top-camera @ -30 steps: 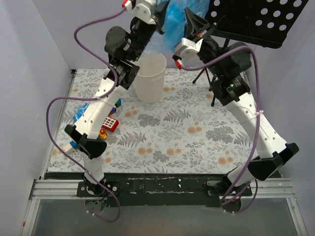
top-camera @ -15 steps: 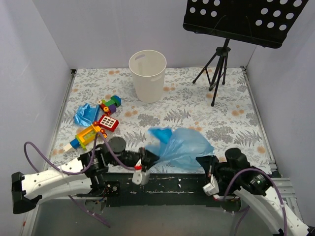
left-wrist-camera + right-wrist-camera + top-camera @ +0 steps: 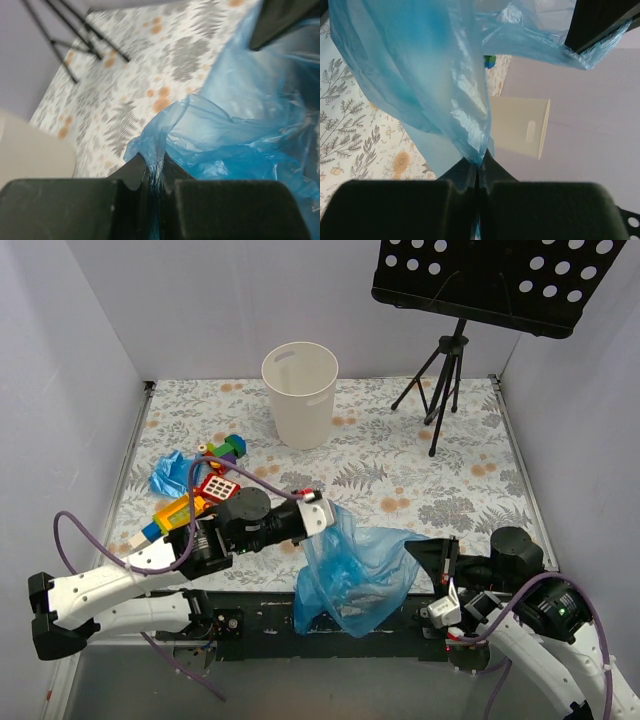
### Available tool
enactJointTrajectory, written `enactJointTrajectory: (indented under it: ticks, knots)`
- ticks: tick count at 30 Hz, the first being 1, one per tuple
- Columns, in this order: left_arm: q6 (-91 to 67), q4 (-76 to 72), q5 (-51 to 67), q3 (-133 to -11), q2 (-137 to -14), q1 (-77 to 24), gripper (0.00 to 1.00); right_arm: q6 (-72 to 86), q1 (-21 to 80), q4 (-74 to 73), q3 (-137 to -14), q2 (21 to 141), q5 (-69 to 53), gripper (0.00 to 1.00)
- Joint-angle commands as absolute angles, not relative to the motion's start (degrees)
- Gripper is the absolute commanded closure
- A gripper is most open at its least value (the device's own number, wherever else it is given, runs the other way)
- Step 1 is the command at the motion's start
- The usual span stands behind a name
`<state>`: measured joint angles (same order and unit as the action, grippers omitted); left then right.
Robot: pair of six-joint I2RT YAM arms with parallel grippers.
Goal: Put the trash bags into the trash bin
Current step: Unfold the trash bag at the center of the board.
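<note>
A blue translucent trash bag (image 3: 360, 565) hangs spread between my two grippers above the table's near edge. My left gripper (image 3: 325, 515) is shut on the bag's left top edge; the film (image 3: 155, 167) is pinched between its jaws (image 3: 154, 182). My right gripper (image 3: 420, 552) is shut on the bag's right edge (image 3: 477, 155). The cream-white trash bin (image 3: 300, 393) stands upright at the back middle, far from both grippers; it also shows in the right wrist view (image 3: 520, 125). A second crumpled blue bag (image 3: 172, 473) lies at the left among the toys.
Multicoloured toy blocks (image 3: 205, 490) lie at the left of the floral mat. A black perforated music stand (image 3: 480, 280) on a tripod (image 3: 440, 390) stands at the back right. White walls enclose three sides.
The earliest frame shows both arms raised with the bag over the bin; then both arms lie low at the near edge. Since half a second ago the left gripper has lifted the bag's edge.
</note>
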<state>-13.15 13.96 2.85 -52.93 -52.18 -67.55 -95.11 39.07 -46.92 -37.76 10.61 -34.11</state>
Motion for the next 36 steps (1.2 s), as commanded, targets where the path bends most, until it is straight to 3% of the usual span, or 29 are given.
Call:
enactJointTrajectory:
  ticks: [1, 3, 4, 5, 6, 7, 11, 16, 20, 28, 36]
  knots:
    - [-21.88, 13.27, -11.25, -55.62, -50.88, -61.89, 1.00, -89.03, 38.94, -49.27, -43.93, 14.67, -28.49, 0.93]
    - [-22.15, 13.27, -11.34, -59.92, -53.33, -59.43, 1.00, -89.99, 38.94, -57.87, -45.61, 15.12, -26.64, 0.69]
    - [-22.15, 11.97, -11.42, -61.51, -54.48, -58.46, 1.00, -90.61, 38.94, -60.44, -45.96, 14.77, -25.67, 0.52]
    - [-21.80, 10.39, -11.60, -62.92, -55.62, -57.49, 1.00, -89.75, 38.94, -60.82, -45.71, 13.72, -24.88, 0.42]
    - [-21.19, 8.54, -12.04, -64.15, -56.68, -56.78, 1.00, -88.26, 38.94, -59.52, -45.44, 12.67, -24.00, 0.23]
    - [-20.75, 7.13, -12.39, -65.55, -57.99, -56.43, 1.00, -86.68, 38.94, -57.59, -44.83, 11.09, -23.47, 0.12]
    - [-21.35, 4.57, -11.78, -70.83, -62.22, -55.99, 1.00, -80.44, 38.94, -48.45, -46.31, 12.29, -22.59, 0.11]
    - [-23.82, 4.66, -12.82, -77.24, -66.26, -55.99, 1.00, -47.70, 38.94, -27.98, -56.49, 30.28, -20.65, 0.09]
    - [-24.08, 5.36, -15.47, -84.44, -71.35, -55.90, 1.00, -34.47, 39.02, -15.68, -59.95, 42.34, -18.29, 0.08]
    - [-22.85, 9.84, -16.96, -99.03, -80.59, -55.90, 1.00, -42.70, 43.24, -0.53, -59.77, 49.57, -9.59, 0.06]
    - [-20.31, 10.99, -17.31, -105.11, -82.97, -55.90, 1.00, -54.13, 46.41, 17.30, -53.09, 50.36, 12.73, 0.08]
